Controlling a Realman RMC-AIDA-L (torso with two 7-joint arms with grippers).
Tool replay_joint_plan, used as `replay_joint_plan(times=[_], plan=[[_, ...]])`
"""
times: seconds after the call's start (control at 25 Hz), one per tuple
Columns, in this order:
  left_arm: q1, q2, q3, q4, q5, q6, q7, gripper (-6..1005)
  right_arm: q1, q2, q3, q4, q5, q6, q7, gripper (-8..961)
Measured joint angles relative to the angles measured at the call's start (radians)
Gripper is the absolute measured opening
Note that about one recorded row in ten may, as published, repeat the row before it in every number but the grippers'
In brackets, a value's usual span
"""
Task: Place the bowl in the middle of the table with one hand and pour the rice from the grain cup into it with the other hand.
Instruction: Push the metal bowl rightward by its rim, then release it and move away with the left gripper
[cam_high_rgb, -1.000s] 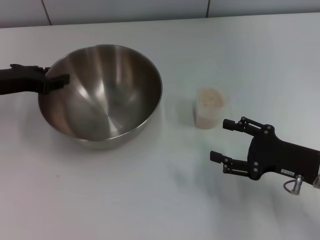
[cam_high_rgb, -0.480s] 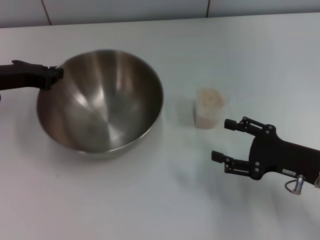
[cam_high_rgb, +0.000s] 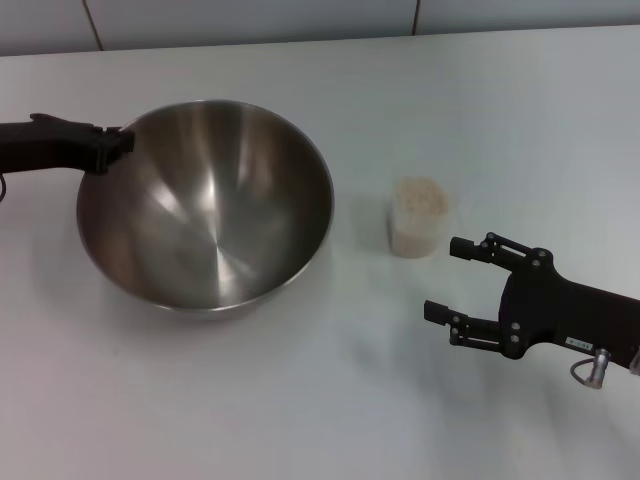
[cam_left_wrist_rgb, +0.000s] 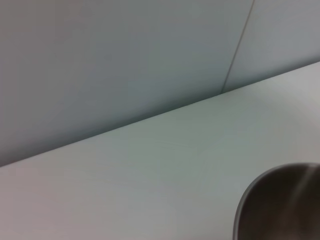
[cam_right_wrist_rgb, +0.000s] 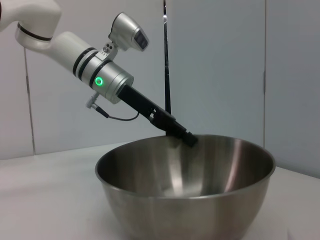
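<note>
The steel bowl (cam_high_rgb: 205, 205) rests on the white table (cam_high_rgb: 300, 400), left of centre. My left gripper (cam_high_rgb: 112, 148) reaches in from the left and is shut on the bowl's far-left rim; the right wrist view shows the left gripper (cam_right_wrist_rgb: 187, 139) pinching the rim of the bowl (cam_right_wrist_rgb: 185, 185). A part of the bowl (cam_left_wrist_rgb: 280, 205) shows in the left wrist view. The grain cup (cam_high_rgb: 417, 217), filled with rice (cam_high_rgb: 420, 197), stands upright to the right of the bowl. My right gripper (cam_high_rgb: 441, 278) hovers open just in front of and to the right of the cup, apart from it.
A pale wall (cam_high_rgb: 250, 20) runs along the table's far edge. Bare tabletop lies between the bowl and the cup and along the near side.
The bowl has slid slightly to the right with my left gripper on its rim. The right arm and the cup have stayed put.
</note>
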Motion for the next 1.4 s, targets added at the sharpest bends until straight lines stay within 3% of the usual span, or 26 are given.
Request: replay_joint_plan(times=[0.4,0.96,1.4], plan=[[-0.038,-0.004,-0.002,0.101,-0.028,0.11,-0.077,45,-0.001,0.0,0.0,0.001,0.0,0.006,0.0,822],[-0.121,-0.01,0.023,0.026,-0.048,0.075,-0.071,45,-0.006,0.0,0.0,0.002,0.0,0.009,0.0,820],[-0.124,-0.01,0.039,0.013,-0.048,0.063,-0.069,46,-0.006,0.0,0.0,0.0,0.0,0.009,0.0,821]])
